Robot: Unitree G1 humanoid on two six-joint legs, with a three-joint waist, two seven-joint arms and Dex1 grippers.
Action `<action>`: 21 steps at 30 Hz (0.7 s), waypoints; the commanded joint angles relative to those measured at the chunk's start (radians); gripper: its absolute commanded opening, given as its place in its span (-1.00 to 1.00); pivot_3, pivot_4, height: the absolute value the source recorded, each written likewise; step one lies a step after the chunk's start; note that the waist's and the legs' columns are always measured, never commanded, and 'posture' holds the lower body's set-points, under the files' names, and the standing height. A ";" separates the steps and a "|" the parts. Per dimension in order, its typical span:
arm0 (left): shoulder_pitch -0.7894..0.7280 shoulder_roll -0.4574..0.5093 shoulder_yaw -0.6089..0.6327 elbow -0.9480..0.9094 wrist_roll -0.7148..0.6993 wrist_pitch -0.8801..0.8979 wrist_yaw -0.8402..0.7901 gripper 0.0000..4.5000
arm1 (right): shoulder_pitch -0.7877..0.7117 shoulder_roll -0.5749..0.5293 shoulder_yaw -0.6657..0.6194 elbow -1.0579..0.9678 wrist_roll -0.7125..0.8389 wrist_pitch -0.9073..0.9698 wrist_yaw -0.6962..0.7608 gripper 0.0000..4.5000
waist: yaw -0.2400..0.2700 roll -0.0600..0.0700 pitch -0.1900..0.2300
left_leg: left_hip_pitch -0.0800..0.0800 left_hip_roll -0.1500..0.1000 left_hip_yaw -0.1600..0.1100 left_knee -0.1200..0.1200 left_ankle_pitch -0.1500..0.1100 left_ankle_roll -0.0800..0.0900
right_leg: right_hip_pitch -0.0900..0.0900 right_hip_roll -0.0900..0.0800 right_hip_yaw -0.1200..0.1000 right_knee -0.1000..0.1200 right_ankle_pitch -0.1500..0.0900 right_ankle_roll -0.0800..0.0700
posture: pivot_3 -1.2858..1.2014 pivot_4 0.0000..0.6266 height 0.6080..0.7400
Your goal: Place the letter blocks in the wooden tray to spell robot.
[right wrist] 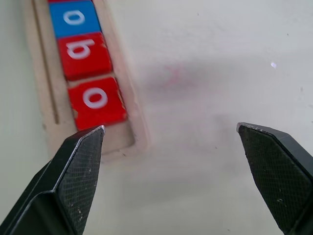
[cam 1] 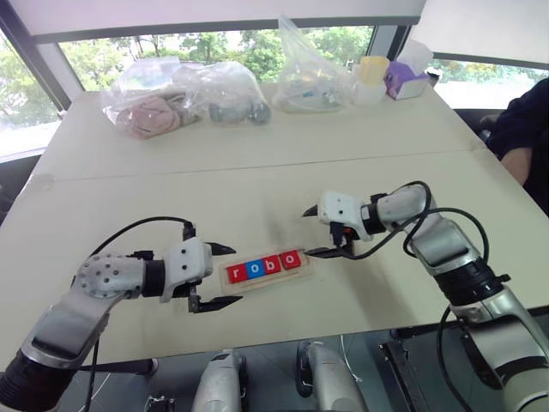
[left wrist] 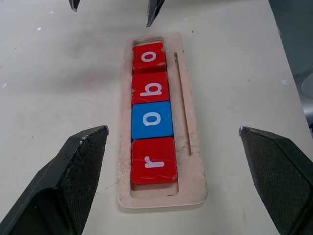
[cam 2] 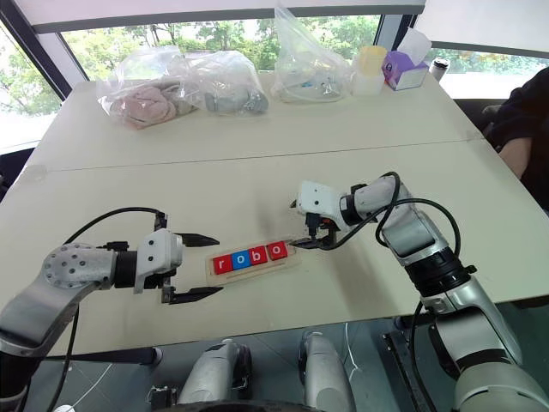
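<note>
Four blocks (left wrist: 152,111) spelling "robo" fill the tray (left wrist: 188,122); the left gripper (cam 1: 216,276) and right gripper (cam 1: 316,232) flank its ends, fingers spread, empty.

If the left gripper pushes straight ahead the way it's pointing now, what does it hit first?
Likely the near end of the wooden tray, by the red r block; the open left gripper straddles that end and points down along the tray. Depth is unclear.

Four letter blocks (left wrist: 152,111) in the wooden tray (left wrist: 190,147) read "r" red, "o" blue, "b" red, "o" red.
</note>
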 commanded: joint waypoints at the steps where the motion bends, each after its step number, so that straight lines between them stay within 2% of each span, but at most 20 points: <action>1: -0.007 -0.002 -0.001 -0.011 -0.006 -0.004 0.000 1.00 | -0.009 0.012 -0.001 0.016 -0.012 -0.040 -0.014 0.98 | 0.000 0.000 0.000 | 0.000 0.000 0.000 0.000 0.000 0.000 | 0.000 0.000 0.000 0.000 0.000 0.000 | 0.03 -0.52 1.00; 21: 0.005 -0.001 0.008 -0.026 -0.009 0.008 0.007 1.00 | 0.008 0.082 0.037 -0.011 -0.021 -0.036 -0.019 0.98 | -0.001 0.000 0.000 | 0.000 0.000 0.000 0.000 0.000 0.000 | 0.000 0.000 0.000 0.000 0.000 0.000 | 0.03 -0.52 1.00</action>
